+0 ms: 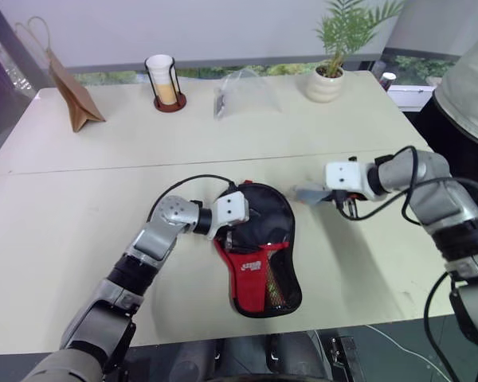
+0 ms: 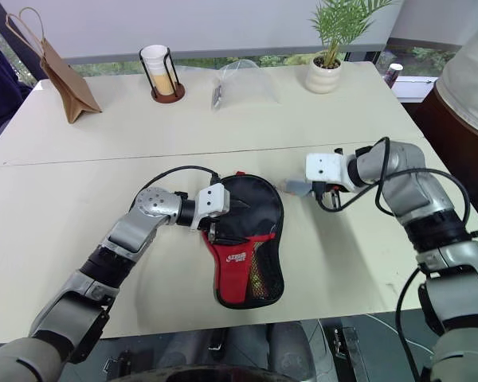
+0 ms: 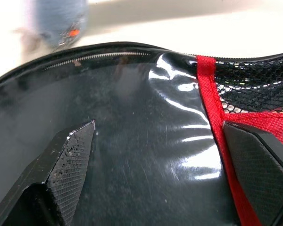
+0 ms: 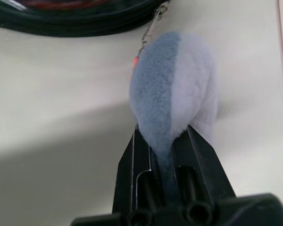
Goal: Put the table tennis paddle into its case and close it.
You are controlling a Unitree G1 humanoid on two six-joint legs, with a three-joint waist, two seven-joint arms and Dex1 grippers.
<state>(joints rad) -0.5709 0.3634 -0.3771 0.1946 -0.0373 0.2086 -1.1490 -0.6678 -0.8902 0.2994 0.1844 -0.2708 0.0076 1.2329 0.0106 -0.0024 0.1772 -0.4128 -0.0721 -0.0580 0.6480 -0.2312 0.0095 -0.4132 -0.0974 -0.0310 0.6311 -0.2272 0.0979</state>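
The case [image 1: 272, 213] lies flat near the table's front edge, black with a red panel [image 1: 251, 274] and a mesh pocket. My left gripper [image 1: 247, 228] rests on its black top, open, its fingers [image 3: 70, 165] spread apart over the glossy surface. To the case's right, my right gripper [image 4: 162, 134] is shut on a grey-blue plush zip pull [image 4: 172, 80], which hangs from the metal zip tab [image 4: 153, 23] at the case's edge. The same plush pull [image 2: 296, 188] lies just right of the case. The table tennis paddle is hidden.
Along the table's far side stand a brown paper bag [image 1: 76, 91], a cup in a wire holder [image 1: 163, 79], a clear plastic bag [image 1: 239, 94] and a potted plant [image 1: 331, 72]. A large dark object with a whitish top stands at the far right.
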